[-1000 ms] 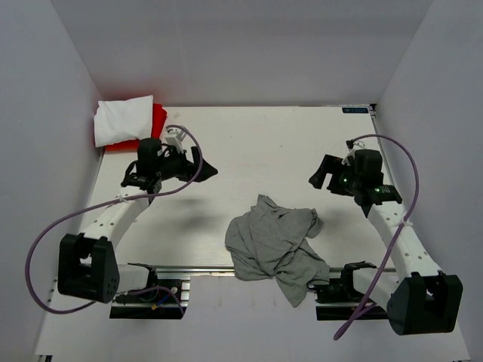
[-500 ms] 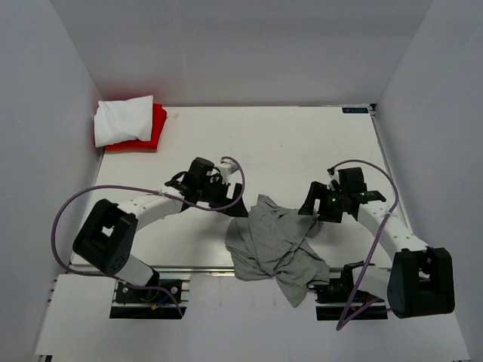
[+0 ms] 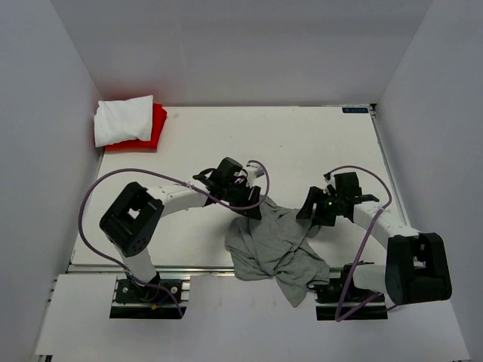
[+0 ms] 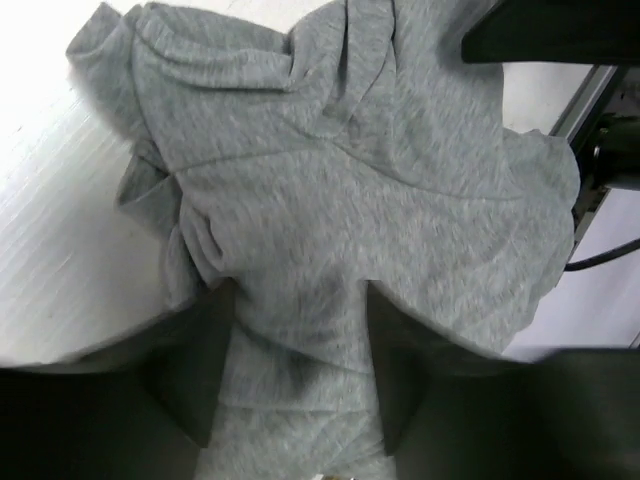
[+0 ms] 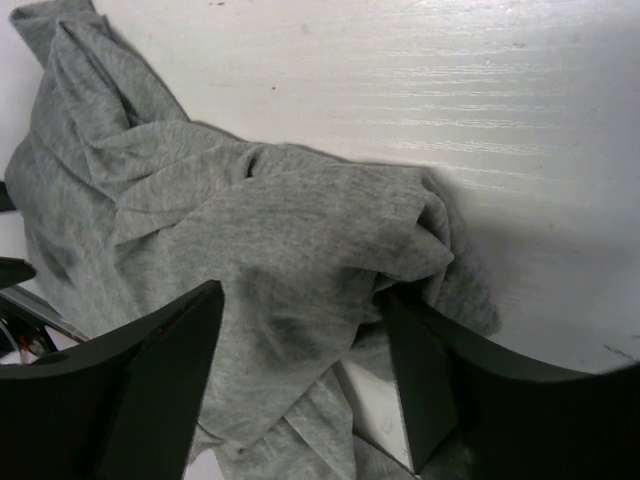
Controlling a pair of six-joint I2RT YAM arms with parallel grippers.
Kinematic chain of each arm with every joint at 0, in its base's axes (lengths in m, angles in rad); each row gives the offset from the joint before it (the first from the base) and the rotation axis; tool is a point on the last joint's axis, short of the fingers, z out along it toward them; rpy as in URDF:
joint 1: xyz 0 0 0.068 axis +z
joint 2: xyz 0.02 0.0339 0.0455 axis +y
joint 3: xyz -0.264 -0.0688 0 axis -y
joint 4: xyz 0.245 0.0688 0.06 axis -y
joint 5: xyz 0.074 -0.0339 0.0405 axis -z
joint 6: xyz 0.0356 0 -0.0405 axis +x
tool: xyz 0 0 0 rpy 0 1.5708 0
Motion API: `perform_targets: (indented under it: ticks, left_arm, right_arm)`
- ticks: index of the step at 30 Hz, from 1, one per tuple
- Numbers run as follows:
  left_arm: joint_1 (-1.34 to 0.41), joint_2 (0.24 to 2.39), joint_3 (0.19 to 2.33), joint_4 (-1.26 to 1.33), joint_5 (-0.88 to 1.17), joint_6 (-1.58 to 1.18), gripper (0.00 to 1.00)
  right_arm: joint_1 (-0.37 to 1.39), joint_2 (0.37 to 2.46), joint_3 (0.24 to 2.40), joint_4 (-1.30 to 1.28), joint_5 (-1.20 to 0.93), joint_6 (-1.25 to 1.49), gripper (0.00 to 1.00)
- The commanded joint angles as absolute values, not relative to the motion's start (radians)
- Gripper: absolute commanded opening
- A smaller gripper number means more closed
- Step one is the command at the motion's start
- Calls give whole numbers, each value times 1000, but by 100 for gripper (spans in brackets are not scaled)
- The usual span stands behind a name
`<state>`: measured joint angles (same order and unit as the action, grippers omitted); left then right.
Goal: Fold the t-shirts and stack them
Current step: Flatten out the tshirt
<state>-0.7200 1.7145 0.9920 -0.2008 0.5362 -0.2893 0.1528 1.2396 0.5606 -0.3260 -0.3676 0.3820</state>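
The heather-grey t-shirt point(image 3: 275, 245) lies crumpled at the table's near middle, its lower edge hanging over the front rail. My left gripper point(image 3: 253, 210) is open, its jaws straddling the shirt's upper left corner; grey cloth point(image 4: 330, 200) fills the left wrist view between the fingers. My right gripper point(image 3: 308, 210) is open over the shirt's upper right sleeve; the folded cloth point(image 5: 270, 240) lies between its jaws. A folded white t-shirt point(image 3: 123, 120) rests on a folded red t-shirt point(image 3: 157, 124) in the far left corner.
The white table point(image 3: 287, 143) is walled by grey panels at the back and both sides. An aluminium rail point(image 3: 196, 269) with the arm bases runs along the near edge. Purple cables point(image 3: 98, 188) loop from both arms.
Both arms have swung inward and down from the table's sides to the grey shirt. The left gripper now sits on its upper left corner, the right on its upper right sleeve.
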Motion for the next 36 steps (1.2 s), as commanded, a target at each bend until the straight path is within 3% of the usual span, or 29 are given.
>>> perform_targets:
  ticks: [1, 4, 5, 9, 10, 11, 13, 23, 27, 31, 36]
  left_arm:
    - [-745, 1752, 1038, -238, 517, -278, 50]
    - [-746, 1795, 1060, -261, 505, -269, 42]
    - [-756, 1795, 1069, -261, 493, -268, 35]
    - [-756, 1815, 1080, -261, 492, -268, 16]
    - [-756, 1824, 1092, -261, 492, -268, 8]
    - [-756, 1824, 1092, -261, 483, -268, 0]
    - [-756, 1824, 1101, -261, 471, -278, 0]
    - [-765, 1508, 988, -138, 240, -302, 0]
    - [-744, 1430, 1037, -182, 131, -291, 0]
    - [-744, 1382, 1120, -279, -182, -282, 0]
    - [-735, 1306, 1210, -321, -339, -210, 0]
  right_arm:
    - [161, 1262, 531, -258, -394, 406, 69]
    - [158, 1275, 529, -242, -397, 407, 60]
    - [160, 1281, 525, -238, -397, 408, 51]
    - [160, 1281, 509, -204, -399, 414, 35]
    - [156, 1279, 509, -199, -402, 414, 29]
    - [158, 1270, 511, -196, -411, 413, 17]
    - [156, 1264, 508, -186, -414, 413, 2]
    - [156, 1146, 541, -201, -381, 410, 0]
    - [155, 1065, 600, -216, -277, 419, 0]
    - [152, 1002, 696, -219, -146, 416, 0]
    - [158, 937, 808, -172, -54, 374, 0]
